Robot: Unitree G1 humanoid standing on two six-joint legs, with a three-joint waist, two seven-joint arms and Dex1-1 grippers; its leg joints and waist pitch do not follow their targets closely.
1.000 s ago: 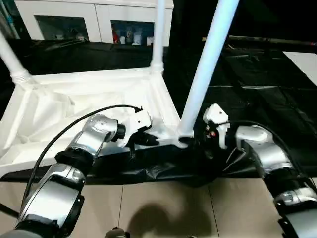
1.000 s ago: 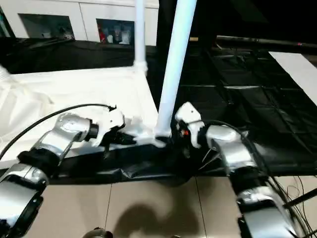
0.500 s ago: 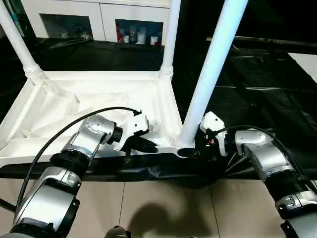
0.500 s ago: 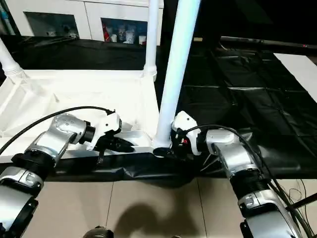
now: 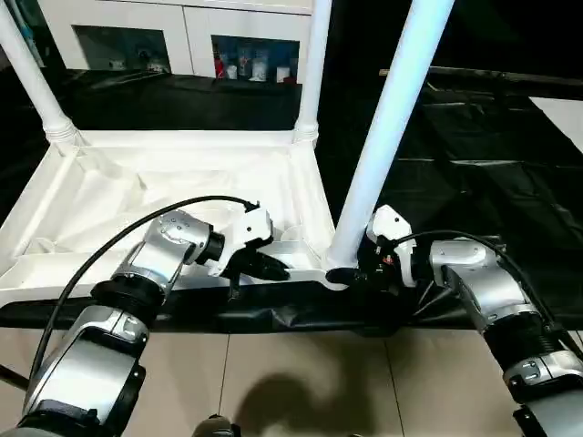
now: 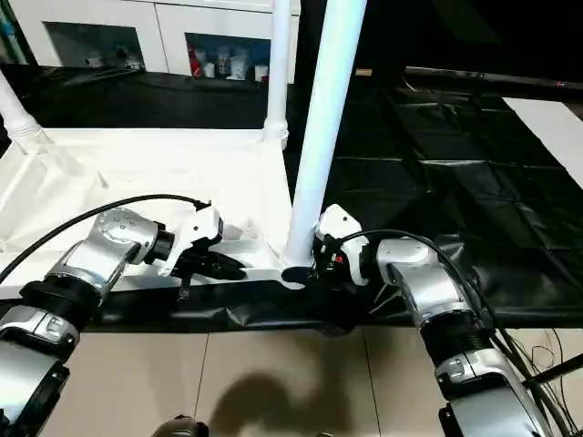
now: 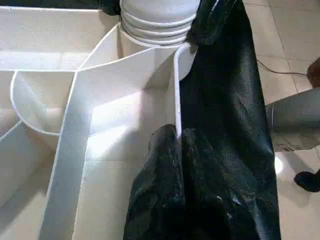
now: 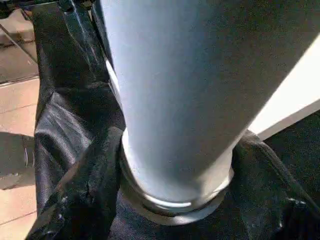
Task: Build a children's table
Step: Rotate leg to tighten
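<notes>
The children's table lies upside down: its white tabletop [image 5: 164, 182] shows its ribbed underside on the black-sheeted worktable [image 5: 474, 164]. Three white tube legs stand in its corner sockets: far left [image 5: 32, 82], far middle [image 5: 310, 73] and near right [image 5: 387, 137]. My left gripper [image 5: 271, 268] is shut on the tabletop's near rim, and the left wrist view has its fingers [image 7: 160, 165] pinching that thin wall. My right gripper [image 5: 352, 273] is shut on the base of the near right leg [image 8: 175, 100], just above the socket collar.
The tabletop's near edge sits at the worktable's front edge, with tiled floor [image 5: 301, 382] below. White cabinets [image 5: 164, 36] stand behind. A flat white board [image 6: 547, 118] lies at the far right on the black sheet. A black cable [image 5: 137, 228] loops over my left forearm.
My right gripper has drawn in against the near right leg's base and narrowed around it. The left gripper keeps its hold on the rim. The camera view shifted a little.
</notes>
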